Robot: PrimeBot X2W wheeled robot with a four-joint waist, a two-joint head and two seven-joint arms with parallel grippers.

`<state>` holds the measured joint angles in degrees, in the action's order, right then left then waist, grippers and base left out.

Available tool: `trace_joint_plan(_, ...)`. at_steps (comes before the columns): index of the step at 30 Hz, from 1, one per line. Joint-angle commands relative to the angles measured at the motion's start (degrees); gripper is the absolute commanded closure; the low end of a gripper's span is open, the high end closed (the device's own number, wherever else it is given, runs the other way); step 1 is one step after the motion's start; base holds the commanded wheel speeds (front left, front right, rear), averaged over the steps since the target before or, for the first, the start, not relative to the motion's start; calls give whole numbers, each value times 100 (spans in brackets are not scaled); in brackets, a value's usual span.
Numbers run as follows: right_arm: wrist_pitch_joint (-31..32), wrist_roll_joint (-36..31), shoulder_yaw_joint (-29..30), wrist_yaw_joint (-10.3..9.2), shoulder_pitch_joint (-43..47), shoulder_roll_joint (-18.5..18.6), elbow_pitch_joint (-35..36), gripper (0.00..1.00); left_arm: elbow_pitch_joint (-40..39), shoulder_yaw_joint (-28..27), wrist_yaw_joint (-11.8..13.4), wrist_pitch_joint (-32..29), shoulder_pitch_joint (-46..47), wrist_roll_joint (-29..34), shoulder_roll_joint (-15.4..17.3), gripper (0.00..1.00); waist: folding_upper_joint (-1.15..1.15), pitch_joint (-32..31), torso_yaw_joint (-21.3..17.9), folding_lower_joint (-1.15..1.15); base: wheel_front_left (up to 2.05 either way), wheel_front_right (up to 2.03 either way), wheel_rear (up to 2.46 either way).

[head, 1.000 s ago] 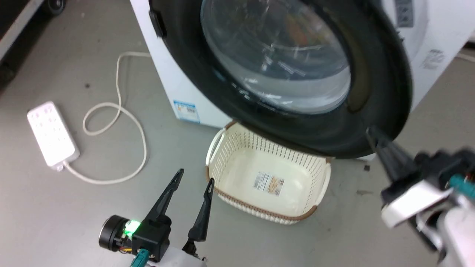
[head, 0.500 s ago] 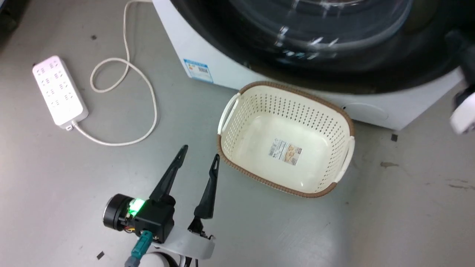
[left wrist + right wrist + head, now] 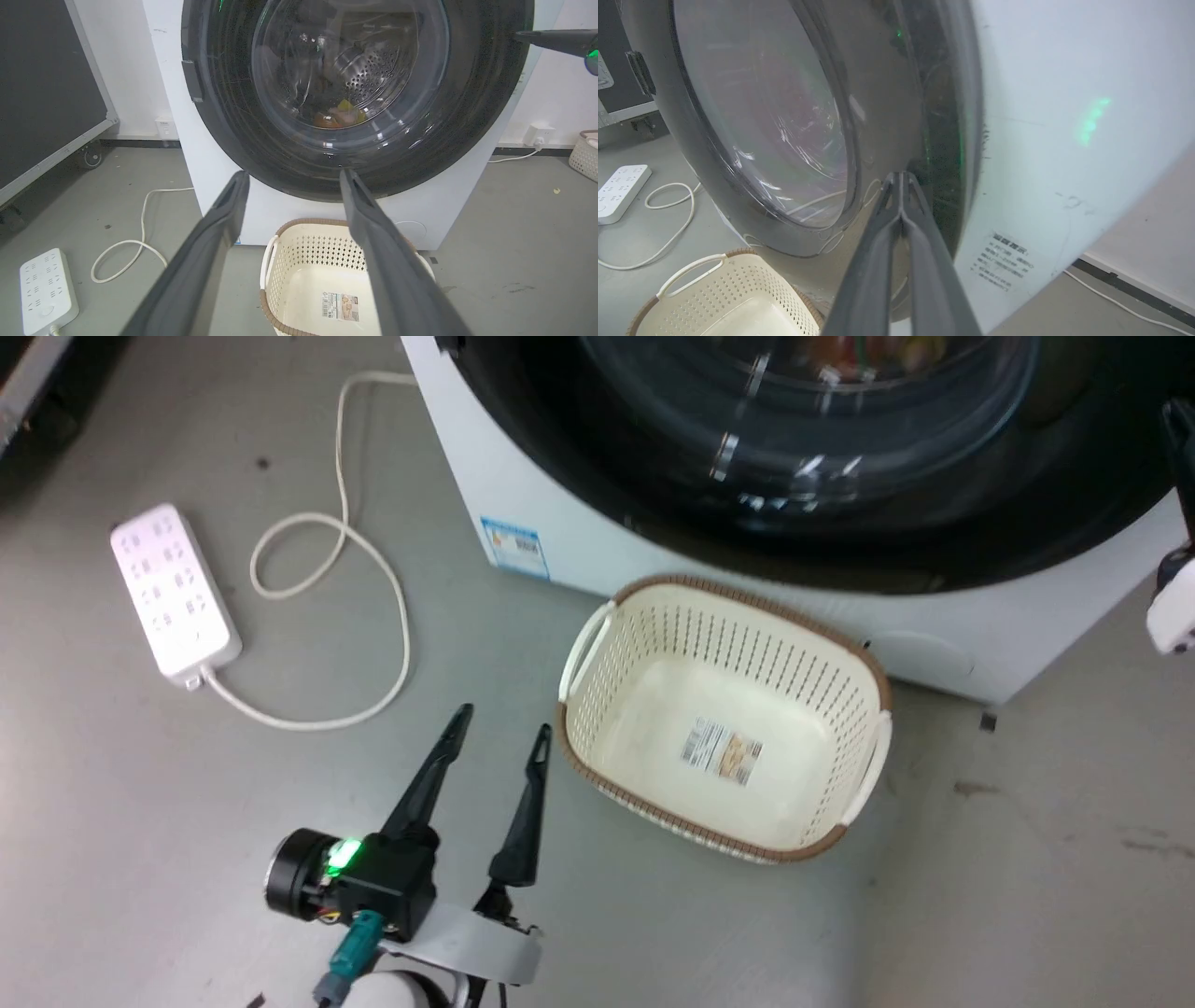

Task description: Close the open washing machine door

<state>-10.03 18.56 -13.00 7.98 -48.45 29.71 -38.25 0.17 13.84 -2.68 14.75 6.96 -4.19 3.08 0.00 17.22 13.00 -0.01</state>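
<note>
The washing machine door [image 3: 747, 537], a big glossy black ring around a clear bulging window, is nearly shut but still stands out a little from the white machine front [image 3: 560, 555]. In the left wrist view the door [image 3: 224, 116] faces me, with laundry visible in the steel drum behind the glass. My right gripper [image 3: 901, 176] is shut and empty, its tips pressed on the door's [image 3: 887, 116] black rim near the right edge. The left wrist view shows the right gripper [image 3: 518, 34] touching that rim from the right. My left gripper [image 3: 502, 721] hangs open above the floor, left of the basket.
A cream perforated basket [image 3: 597, 644] with a brown rim stands empty on the floor before the machine. A white power strip [image 3: 173, 588] and its looped cable [image 3: 392, 616] lie on the grey floor to the left. A black panel on castors [image 3: 46, 93] stands farther left.
The door has swung from hanging out over the basket to nearly shut, with my right gripper following its rim. The head camera has shifted. My left gripper stays open.
</note>
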Motion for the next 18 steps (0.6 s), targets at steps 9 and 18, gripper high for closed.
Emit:
trace_joint_plan(9, -388, 42, 414, -49, 1354, -476, 618, 0, 357, -319, -34, 25, -296, -73, 12, 0, 0, -1029, -331, 1, 0, 0, 0)
trace_joint_plan(18, -484, -904, 1816, -49, 3353, -1722, 2431, 0, 582, -481, -131, 25, -534, -55, 103, 0, 0, -1603, -649, 1, 0, 0, 0)
